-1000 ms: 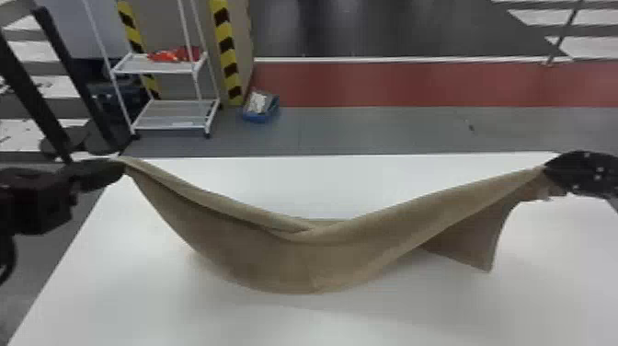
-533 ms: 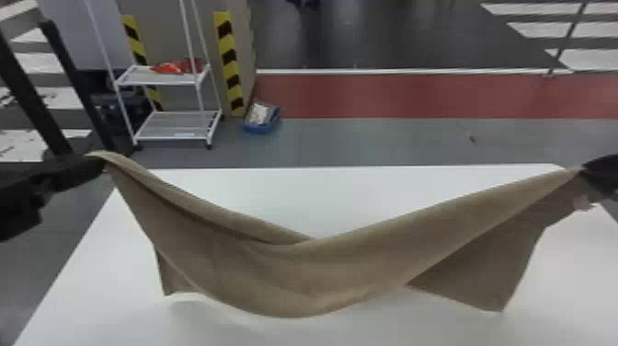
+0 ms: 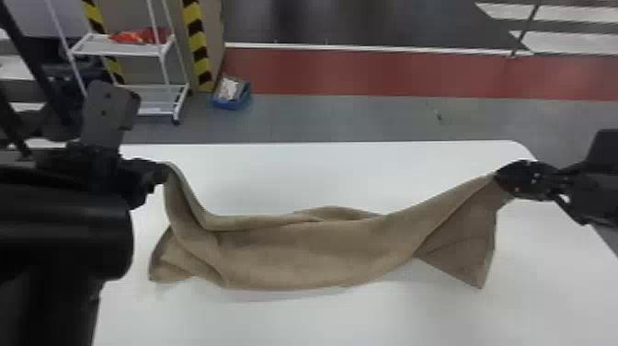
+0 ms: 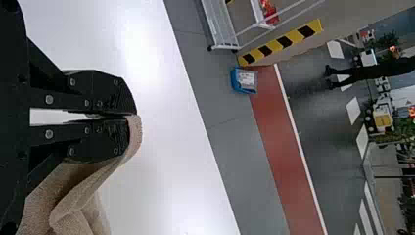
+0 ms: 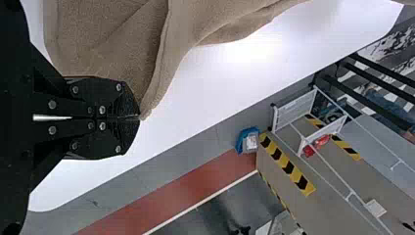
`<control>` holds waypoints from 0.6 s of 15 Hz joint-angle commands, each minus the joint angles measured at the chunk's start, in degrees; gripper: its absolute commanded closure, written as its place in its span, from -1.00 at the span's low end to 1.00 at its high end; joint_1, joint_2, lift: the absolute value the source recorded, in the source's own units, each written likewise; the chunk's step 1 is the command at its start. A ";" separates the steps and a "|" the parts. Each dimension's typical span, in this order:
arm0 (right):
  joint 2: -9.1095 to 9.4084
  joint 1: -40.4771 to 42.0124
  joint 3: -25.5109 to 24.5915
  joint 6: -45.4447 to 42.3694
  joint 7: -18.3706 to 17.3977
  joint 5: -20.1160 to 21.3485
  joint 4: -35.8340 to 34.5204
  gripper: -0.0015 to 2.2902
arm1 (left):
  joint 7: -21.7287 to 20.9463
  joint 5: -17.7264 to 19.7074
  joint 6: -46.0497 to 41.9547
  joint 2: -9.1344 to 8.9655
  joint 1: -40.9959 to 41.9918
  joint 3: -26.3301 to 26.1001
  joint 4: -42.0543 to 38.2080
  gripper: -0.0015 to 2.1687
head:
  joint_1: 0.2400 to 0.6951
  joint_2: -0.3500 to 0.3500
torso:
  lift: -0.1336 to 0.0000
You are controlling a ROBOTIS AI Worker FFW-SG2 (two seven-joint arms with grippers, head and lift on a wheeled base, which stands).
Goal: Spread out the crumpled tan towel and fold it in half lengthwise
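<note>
At the left of the head view my left gripper (image 3: 162, 173) holds one upper corner of the tan towel (image 3: 299, 253); at the right my right gripper (image 3: 499, 177) holds another. Between them the towel sags in a loose trough over the white table, with a flap hanging under the right gripper and a bunched end below the left. In the left wrist view the left gripper (image 4: 129, 116) is closed on the towel's edge (image 4: 135, 134). The right wrist view has the right gripper (image 5: 136, 117) pinching the towel (image 5: 112, 44) at its fingertips.
The white table (image 3: 349, 175) extends behind and in front of the towel. Beyond its far edge, on the floor, stand a white shelf rack (image 3: 158, 99) and a blue bin (image 3: 232, 103). Dark bars rise at the far left.
The head view has shifted. The two grippers are nearer each other and the towel hangs slacker, its left part now bunched. My left arm reaches farther into view; both grippers kept their hold.
</note>
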 commanded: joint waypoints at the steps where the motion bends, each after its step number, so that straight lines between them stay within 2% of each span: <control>1: 0.35 -0.18 0.42 0.44 0.00 0.35 0.92 0.16 | 1.16 -0.61 -0.38 -0.56 0.11 -2.45 2.08 -1.00 | 1.00 -0.17 | -0.85; 3: 0.35 -0.01 0.25 0.44 0.09 0.35 1.36 0.16 | 3.18 -0.52 -1.43 -0.56 2.04 -1.57 1.47 -0.99 | 1.00 -0.21 | -0.85; 9: 0.79 -0.10 -0.37 0.44 0.00 0.27 3.21 0.16 | 2.92 0.36 -7.23 -0.21 5.30 1.24 0.41 -0.93 | 1.00 -0.18 | -0.85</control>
